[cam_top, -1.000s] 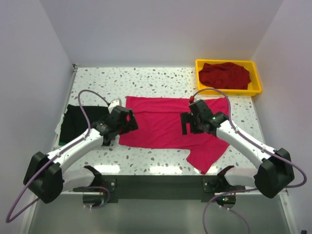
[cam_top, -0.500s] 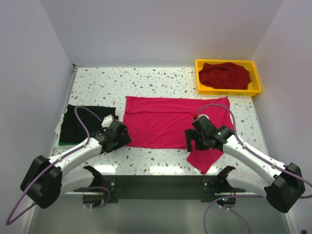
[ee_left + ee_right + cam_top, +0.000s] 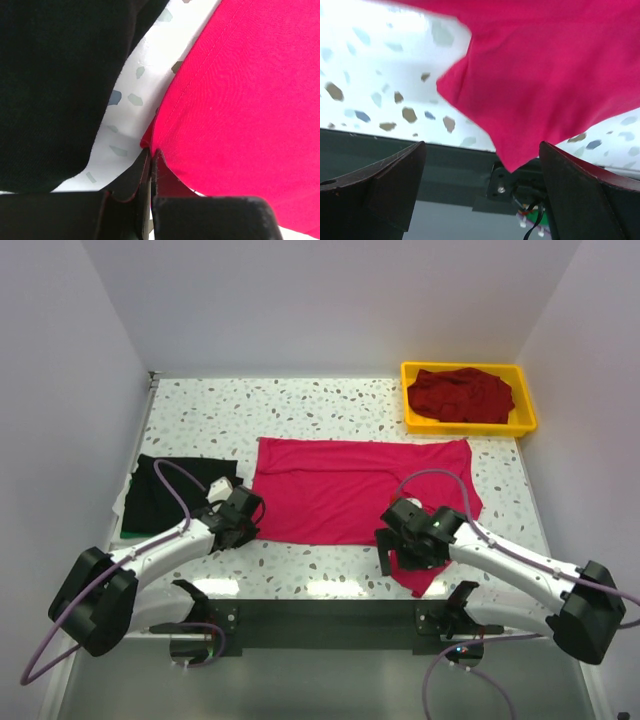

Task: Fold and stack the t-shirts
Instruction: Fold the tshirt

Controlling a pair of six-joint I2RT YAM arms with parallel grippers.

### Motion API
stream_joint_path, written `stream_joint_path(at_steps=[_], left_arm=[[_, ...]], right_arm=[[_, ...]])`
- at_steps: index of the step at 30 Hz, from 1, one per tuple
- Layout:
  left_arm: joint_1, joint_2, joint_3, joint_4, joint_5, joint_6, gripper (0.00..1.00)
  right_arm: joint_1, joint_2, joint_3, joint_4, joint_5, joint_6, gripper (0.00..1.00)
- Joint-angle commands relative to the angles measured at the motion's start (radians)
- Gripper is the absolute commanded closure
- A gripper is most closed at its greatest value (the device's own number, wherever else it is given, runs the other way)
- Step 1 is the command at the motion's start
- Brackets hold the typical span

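On the speckled table [image 3: 300,405], the left gripper [image 3: 151,162] pinches the pink-red t-shirt [image 3: 350,490]. The right gripper [image 3: 482,150] gapes wide over its sleeve.

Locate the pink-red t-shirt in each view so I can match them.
Top external: pink-red t-shirt spread out mid-table.
Left wrist: fills the right side, corner at the left gripper.
Right wrist: top and right, a pointed flap toward the near table edge.
Shared landmark: speckled table beside its hem.
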Motion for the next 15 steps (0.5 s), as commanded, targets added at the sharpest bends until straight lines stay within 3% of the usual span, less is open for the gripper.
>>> stream_joint_path(at_steps=[1,8,11,15], left_arm=[[-0.006,0.001,-0.008,0.025,-0.032,-0.021,1.0],[-0.004,-0.021,0.0,0.011,-0.092,-0.013,1.0],[-0.002,-0.024,0.0,0.014,-0.098,-0.012,1.0],[-0.004,-0.025,0.004,0.014,-0.098,-0.009,1.0]], right_arm=[[0.091,0.035,-0.025,-0.074,-0.016,0.125,0.01],[0.208,0.072,-0.048,-0.126,0.003,0.218,0.02],[0.211,0.099,-0.056,-0.094,0.034,0.231,0.08],[0.211,0.135,-0.085,-0.028,0.005,0.246,0.28]])
